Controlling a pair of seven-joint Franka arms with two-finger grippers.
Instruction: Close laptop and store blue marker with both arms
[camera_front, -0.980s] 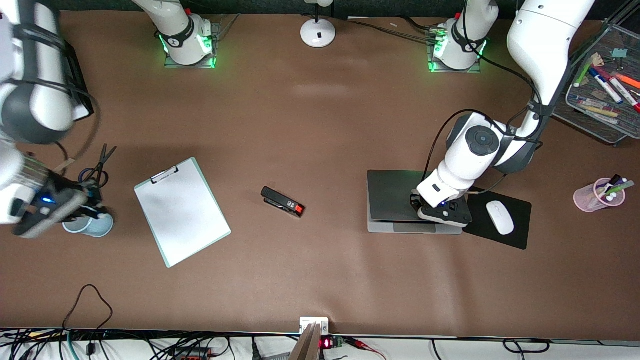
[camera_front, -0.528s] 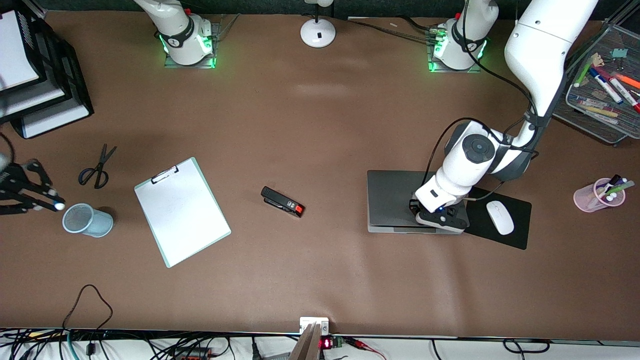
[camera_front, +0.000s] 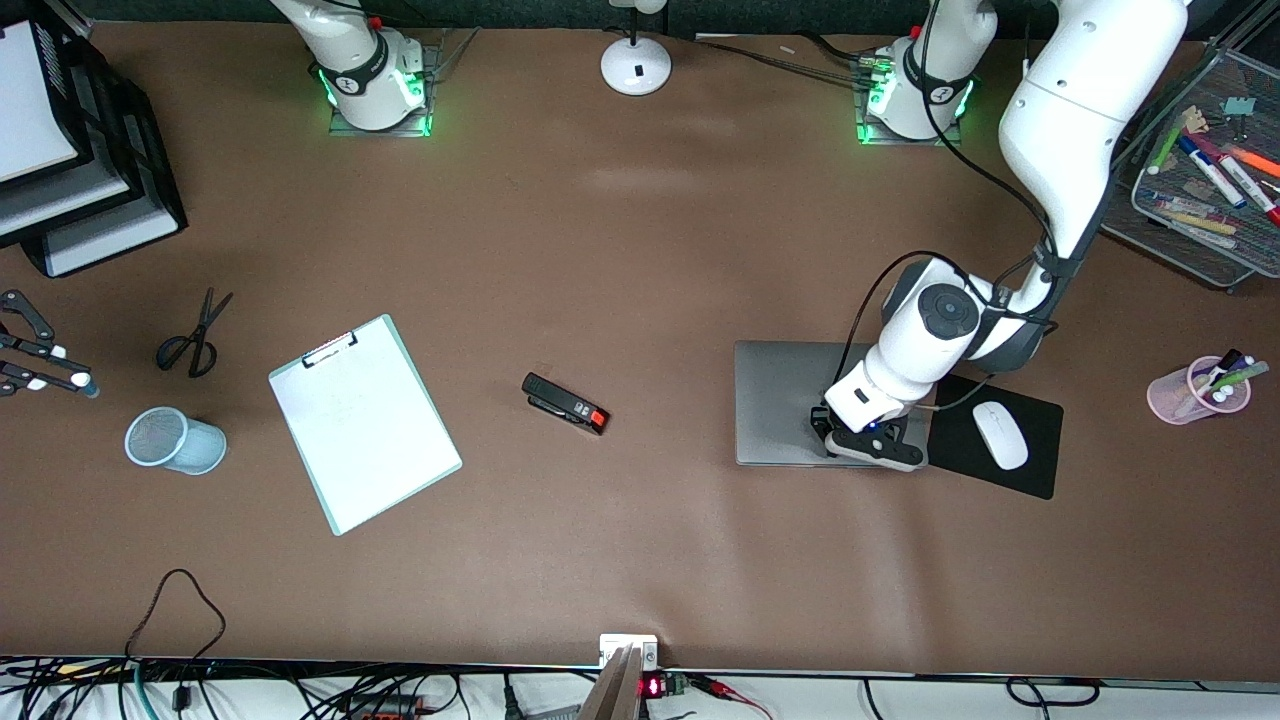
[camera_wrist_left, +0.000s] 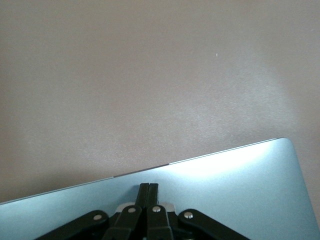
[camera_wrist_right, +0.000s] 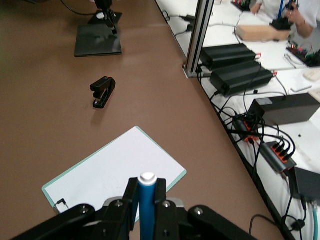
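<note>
The silver-grey laptop (camera_front: 785, 400) lies closed, its lid flat, toward the left arm's end of the table. My left gripper (camera_front: 858, 442) is shut and empty, with its fingertips (camera_wrist_left: 149, 192) resting on the lid (camera_wrist_left: 235, 195) near the lid's edge that is nearer the front camera. My right gripper (camera_front: 62, 368) is at the right arm's end of the table, up in the air. It is shut on the blue marker (camera_wrist_right: 147, 200), whose white end sticks out past the fingers. The marker's tip also shows in the front view (camera_front: 90, 387).
A clipboard (camera_front: 365, 425), a black stapler (camera_front: 565, 403) and scissors (camera_front: 195, 335) lie on the brown table. Black paper trays (camera_front: 90, 190) stand at the right arm's end. A white mouse (camera_front: 1000, 435) on a black pad (camera_front: 1040, 475), a pink pen cup (camera_front: 1195, 392) and a wire basket (camera_front: 1195, 215) are by the laptop.
The laptop lid has gone from partly open to fully shut under my left gripper. My right gripper, still holding the marker, has pulled back from over the mesh cup toward the table's end.
</note>
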